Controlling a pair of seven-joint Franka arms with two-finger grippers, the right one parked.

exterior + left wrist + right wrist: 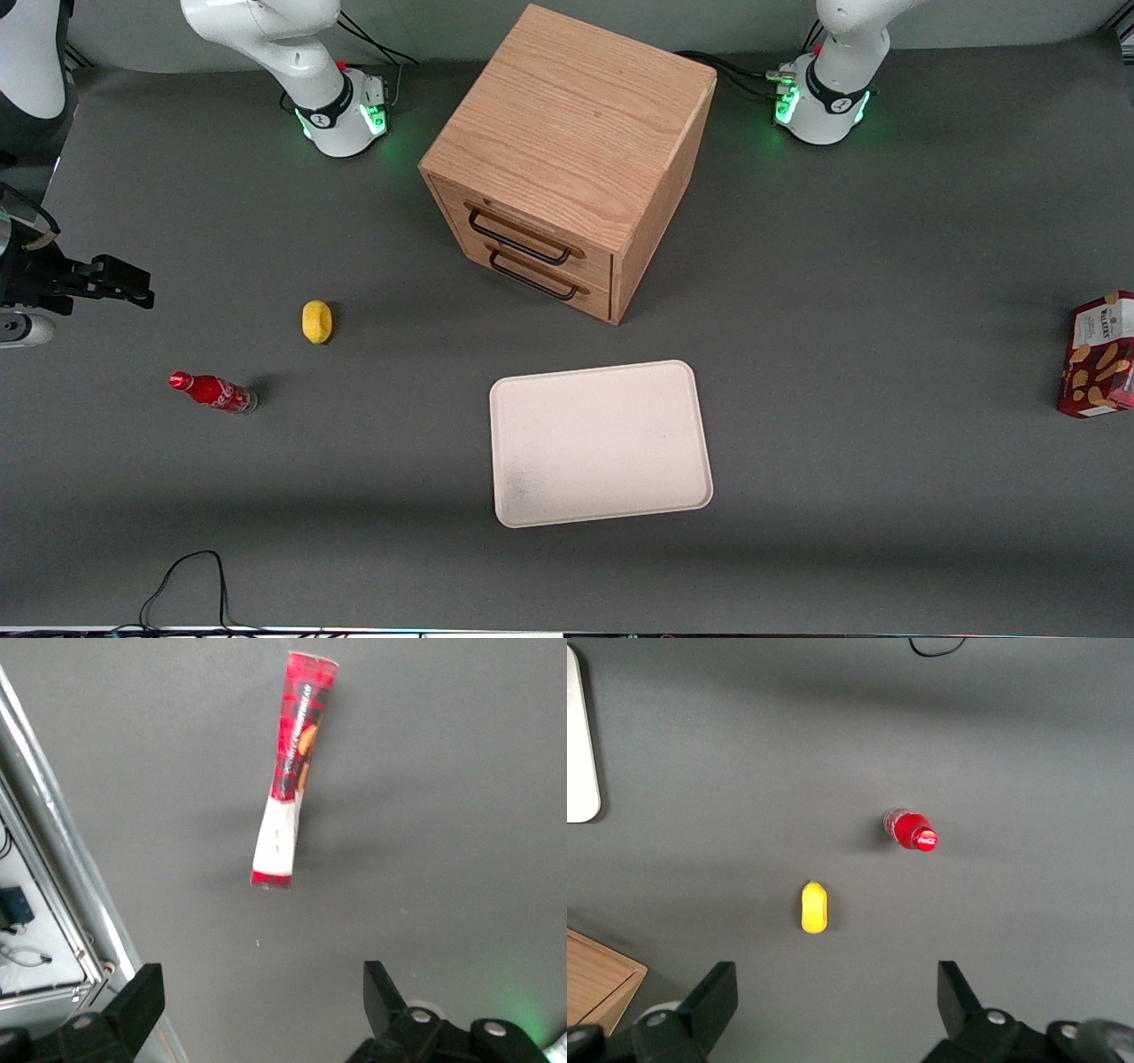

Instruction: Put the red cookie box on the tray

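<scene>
Red cookie box: stood on a narrow edge at the working arm's end of the grey table, well apart from the tray, so its thin sides faced upward for a pinch.
Tool: hung above the box without touching it, fingers spread wide and empty, apparently lining up for a descent.
Tray: lay flat and bare in front of the wooden drawer cabinet, nearer the front camera, ready to receive the box.
Bystanders: a yellow lemon and a small red soda bottle sat toward the parked arm's end.
Progress: nothing gripped yet; the carry looked long.

Even overhead light, soft shadows, sharp
</scene>
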